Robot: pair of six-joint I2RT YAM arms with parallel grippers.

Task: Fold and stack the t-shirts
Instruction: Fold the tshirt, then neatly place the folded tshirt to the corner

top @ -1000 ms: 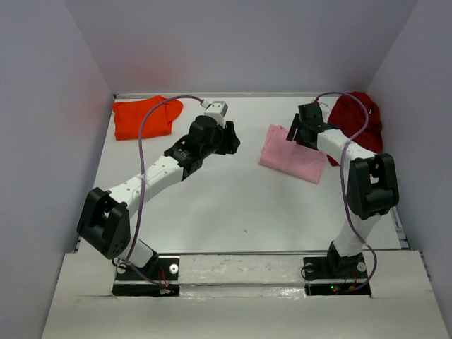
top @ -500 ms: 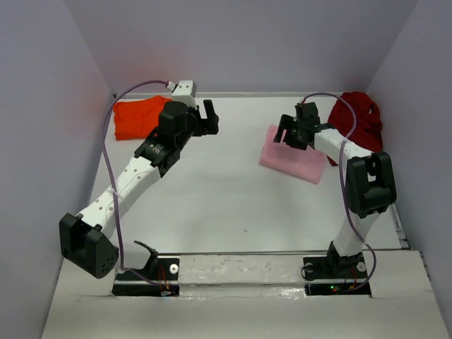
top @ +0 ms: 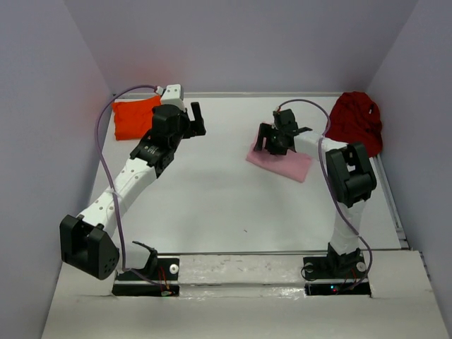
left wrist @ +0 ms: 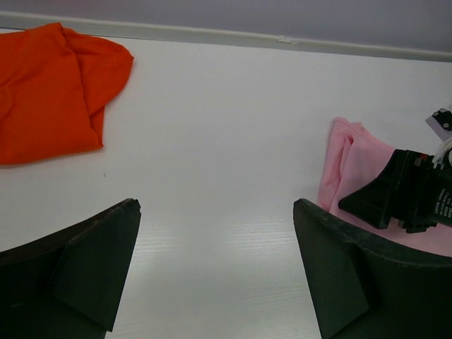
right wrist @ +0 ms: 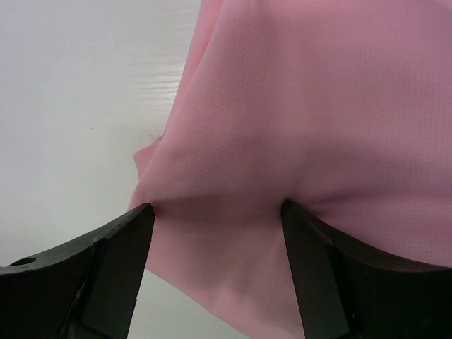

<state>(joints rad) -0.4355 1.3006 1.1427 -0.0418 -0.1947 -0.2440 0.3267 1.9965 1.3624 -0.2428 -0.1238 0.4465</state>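
Three shirts on the counter: the orange t-shirt is in the far left corner, the dark red t-shirt is bunched up at the far right, and the pink t-shirt lies flat between them, nearer the red. The left gripper hangs just beside the orange one, jaws spread wide with nothing in them. The right gripper is down on the pink t-shirt's far left part, jaws apart too, tips pressing into puckered cloth.

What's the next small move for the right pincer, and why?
Probably close the right pincer on the folded light pink cloth t-shirt: its jaws stand wide with a pink fold bunched between them, so lifting now might drop it.
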